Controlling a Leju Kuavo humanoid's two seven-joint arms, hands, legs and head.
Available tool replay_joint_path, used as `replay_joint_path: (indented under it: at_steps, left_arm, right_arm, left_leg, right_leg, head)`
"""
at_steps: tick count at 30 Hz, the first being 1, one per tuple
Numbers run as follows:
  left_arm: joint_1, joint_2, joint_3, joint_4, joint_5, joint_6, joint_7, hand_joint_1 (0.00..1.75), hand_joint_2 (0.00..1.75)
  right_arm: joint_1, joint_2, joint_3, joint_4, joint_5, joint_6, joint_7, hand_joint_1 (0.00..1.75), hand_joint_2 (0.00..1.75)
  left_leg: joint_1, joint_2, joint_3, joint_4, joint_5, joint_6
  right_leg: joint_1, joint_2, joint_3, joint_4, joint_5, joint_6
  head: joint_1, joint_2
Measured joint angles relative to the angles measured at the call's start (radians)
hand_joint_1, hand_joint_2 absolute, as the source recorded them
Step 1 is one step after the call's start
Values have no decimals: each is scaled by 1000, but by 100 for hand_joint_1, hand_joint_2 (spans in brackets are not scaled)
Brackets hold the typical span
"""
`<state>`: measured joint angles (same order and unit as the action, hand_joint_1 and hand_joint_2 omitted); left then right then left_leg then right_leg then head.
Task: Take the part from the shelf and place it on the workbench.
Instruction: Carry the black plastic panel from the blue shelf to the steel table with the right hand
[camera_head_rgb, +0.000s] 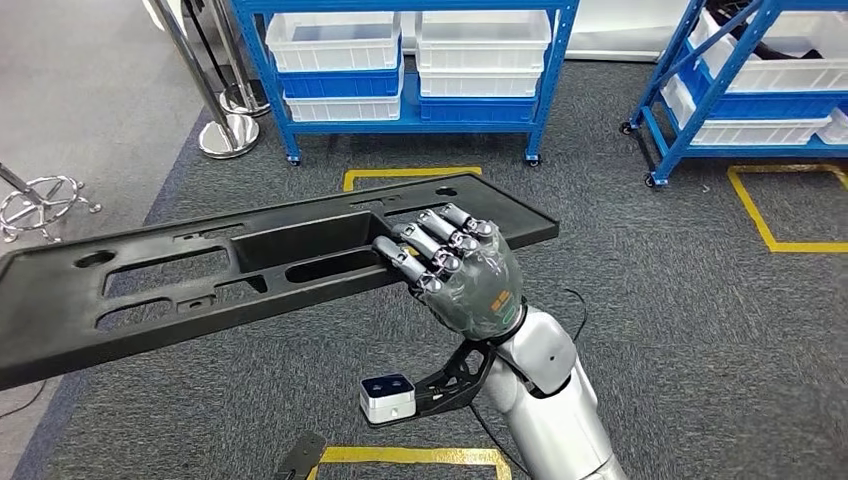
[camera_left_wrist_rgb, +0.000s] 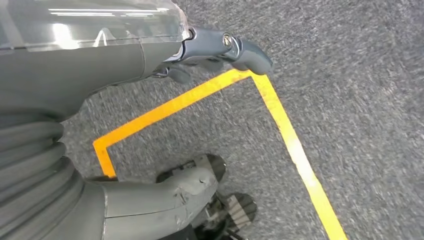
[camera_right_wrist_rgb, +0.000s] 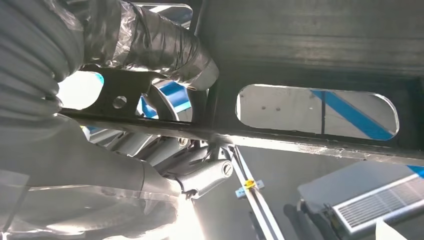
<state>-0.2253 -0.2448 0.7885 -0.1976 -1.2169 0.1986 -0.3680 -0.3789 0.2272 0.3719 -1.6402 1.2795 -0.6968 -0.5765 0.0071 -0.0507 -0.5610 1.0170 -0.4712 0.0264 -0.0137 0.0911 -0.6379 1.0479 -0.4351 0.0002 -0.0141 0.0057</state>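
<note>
Long flat black part (camera_head_rgb: 200, 275) with slotted cutouts, gripped by right robot hand (camera_head_rgb: 455, 265), left robot hand (camera_left_wrist_rgb: 150, 55) holding nothing

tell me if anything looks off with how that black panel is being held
The long black panel is gripped by the right robot hand well toward one end, so most of it sticks out unsupported to the left.

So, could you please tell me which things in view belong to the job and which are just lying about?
Job:
- black part
- right hand, gripping the part

Lying about:
- blue shelves with white and blue bins
- yellow floor tape
- chrome stanchion base
- left hand, hanging over the carpet
</note>
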Motion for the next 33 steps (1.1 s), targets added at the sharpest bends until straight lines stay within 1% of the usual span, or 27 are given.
replay_joint_path:
  at_steps: [2, 4, 5, 6, 7, 8, 9, 10, 12, 13, 15, 16, 17, 18, 20, 21, 22, 23, 24, 26, 27, 28, 29, 30, 31, 32, 33]
  left_arm:
    - [-1, 0, 0, 0, 0, 1, 0, 0, 175]
    - [-1, 0, 0, 0, 0, 1, 0, 0, 175]
    - [1, 0, 0, 0, 0, 1, 0, 0, 175]
    - [3, 0, 0, 0, 0, 1, 0, 0, 175]
    - [5, 0, 0, 0, 0, 1, 0, 0, 175]
    - [6, 0, 0, 0, 0, 1, 0, 0, 175]
    - [6, 0, 0, 0, 0, 1, 0, 0, 175]
    - [6, 0, 0, 0, 0, 1, 0, 0, 175]
    - [5, 0, 0, 0, 1, 1, 0, 0, 175]
    - [5, 0, 0, 0, 1, 1, 0, 0, 175]
    - [5, 0, 0, 0, 2, 1, 0, 0, 175]
    - [4, 0, 0, 0, 2, 1, 0, 0, 175]
    - [3, 0, 0, 0, 3, 1, -1, 0, 175]
    - [3, 0, 0, 0, 3, 1, -1, 0, 175]
    - [6, 0, 0, 0, 4, 1, -1, 0, 175]
    - [8, 0, 0, 0, 5, 0, -1, 0, 175]
    - [9, 0, 0, 0, 6, 0, -1, 0, 175]
    - [10, 1, 0, 0, 7, 0, -1, 0, 175]
    - [10, 1, 0, 0, 7, 0, -1, 0, 175]
    - [9, 1, 0, 0, 9, 0, -1, 0, 175]
    - [9, 2, 0, 0, 9, 0, -1, 0, 175]
    - [9, 3, 0, 0, 8, 0, -1, 0, 175]
    - [8, 3, 0, 0, 8, 0, -1, 0, 175]
    - [8, 3, 0, 0, 7, 0, -1, 0, 175]
    - [7, 3, 0, 0, 7, 0, -1, 0, 175]
    - [6, 3, 0, 0, 7, 0, -1, 0, 175]
    - [5, 2, 0, 0, 7, 0, -1, 0, 175]
  right_arm:
    - [-1, -1, 0, 1, -1, 0, 0, 175, 175]
    - [-2, -3, 0, 2, -2, -1, -1, 175, 175]
    - [-2, -4, 0, 4, -2, -1, -1, 175, 175]
    - [-1, -5, 0, 5, -2, -1, -1, 175, 175]
    - [0, -7, 0, 7, -2, -1, -1, 175, 175]
    - [0, -8, 0, 9, -2, -1, -2, 175, 175]
    - [0, -9, 0, 10, -2, -1, -2, 175, 175]
    - [-1, -10, 0, 10, -2, -1, -2, 175, 175]
    - [-2, -10, 0, 11, -2, -1, -3, 175, 175]
    - [-2, -10, 0, 11, -3, -1, -3, 175, 175]
    - [-2, -10, 0, 12, -3, -1, -4, 175, 175]
    - [-2, -10, 0, 12, -2, -1, -4, 175, 175]
    - [-3, -10, 0, 12, -2, -1, -5, 175, 175]
    - [-4, -10, 0, 12, -2, -1, -5, 175, 175]
    - [-4, -9, 1, 12, -1, -1, -5, 175, 175]
    - [-4, -9, 1, 13, 0, -1, -5, 175, 175]
    - [-3, -9, 1, 15, 0, -1, -5, 175, 175]
    - [-3, -9, 1, 16, 0, -1, -5, 175, 175]
    - [-3, -9, 1, 17, 0, -1, -5, 175, 175]
    - [-4, -9, 1, 17, 0, -1, -5, 175, 175]
    - [-4, -8, 1, 17, 0, -1, -5, 175, 175]
    - [-4, -8, 1, 17, 0, -1, -5, 175, 175]
    - [-4, -8, 1, 17, 0, -1, -5, 175, 175]
    - [-4, -8, 1, 17, 0, -1, -5, 175, 175]
    - [-3, -8, 1, 17, 0, -1, -5, 175, 175]
    - [-4, -8, 1, 17, 0, -2, -5, 175, 175]
    - [-6, -9, 1, 17, 0, -2, -5, 175, 175]
  left_leg:
    - [5, 22, 9, -23, 13, 4]
    - [6, 46, 13, -35, 20, 8]
    - [5, 58, 11, -33, 20, 9]
    - [5, 71, 8, -31, 19, 9]
    - [5, 83, 6, -28, 18, 8]
    - [5, 95, 5, -25, 16, 7]
    - [5, 106, 4, -21, 13, 4]
    - [5, 116, 3, -14, 8, 0]
    - [-1, 132, 1, 0, -3, -12]
    - [-4, 139, 0, 4, -7, -18]
    - [-5, 157, 2, 6, -10, -27]
    - [-2, 155, 2, 11, -17, -32]
    - [0, 142, -3, 27, -33, -36]
    - [3, 121, -17, 64, -59, -40]
    - [5, 76, -72, 188, -126, -44]
    - [5, 66, -100, 249, -148, -44]
    - [5, 62, -118, 283, -152, -42]
    - [5, 58, -118, 280, -136, -39]
    - [4, 52, -99, 237, -103, -34]
    - [4, 11, -40, 105, -35, -19]
    - [3, -11, -16, 53, -18, -14]
    - [2, -27, -4, 25, -13, -10]
    - [1, -30, 0, 16, -15, -8]
    - [-1, -21, 4, 8, -13, -6]
    - [1, -8, 6, 0, -7, -3]
    - [2, 5, 10, -11, 0, 2]
    - [4, 19, 14, -21, 6, 7]
  right_leg:
    - [3, -25, -11, 19, -14, 9]
    - [4, -67, -56, 111, -70, 15]
    - [2, -77, -87, 175, -101, 18]
    - [0, -82, -112, 228, -120, 22]
    - [-2, -85, -124, 252, -122, 26]
    - [-4, -89, -114, 238, -105, 28]
    - [-6, -99, -85, 187, -75, 30]
    - [-6, -122, -48, 120, -50, 30]
    - [-2, -158, 3, 24, -22, 20]
    - [1, -165, 9, 10, -23, 13]
    - [4, -141, 5, 11, -20, -2]
    - [3, -130, 4, 9, -17, -7]
    - [2, -119, 3, 6, -14, -13]
    - [0, -109, 3, 4, -11, -18]
    - [0, -86, 1, 3, -8, -25]
    - [2, -73, -1, 4, -7, -27]
    - [4, -59, -2, 4, -6, -28]
    - [5, -44, -2, 5, -5, -29]
    - [7, -30, -1, 6, -5, -28]
    - [8, -5, 1, 6, -3, -25]
    - [7, 7, 0, 6, -1, -21]
    - [4, 18, -4, 6, 3, -16]
    - [2, 29, -8, 4, 7, -8]
    - [-1, 41, -11, 0, 12, -1]
    - [-2, 40, -13, -1, 14, 5]
    - [1, 23, -18, 8, 7, 9]
    - [4, -3, -31, 33, -12, 12]
  head:
    - [0, 0]
    - [1, 0]
    - [1, 0]
    - [1, 0]
    - [1, 0]
    - [1, 0]
    - [1, 0]
    - [1, 0]
    - [0, 0]
    - [0, 0]
    - [0, 0]
    - [0, 0]
    - [0, 0]
    - [0, 0]
    - [0, 0]
    - [0, 0]
    - [0, 0]
    - [0, 0]
    - [0, 0]
    - [0, 0]
    - [0, 0]
    - [0, 0]
    - [0, 0]
    - [0, 0]
    - [0, 0]
    - [1, 0]
    - [1, 0]
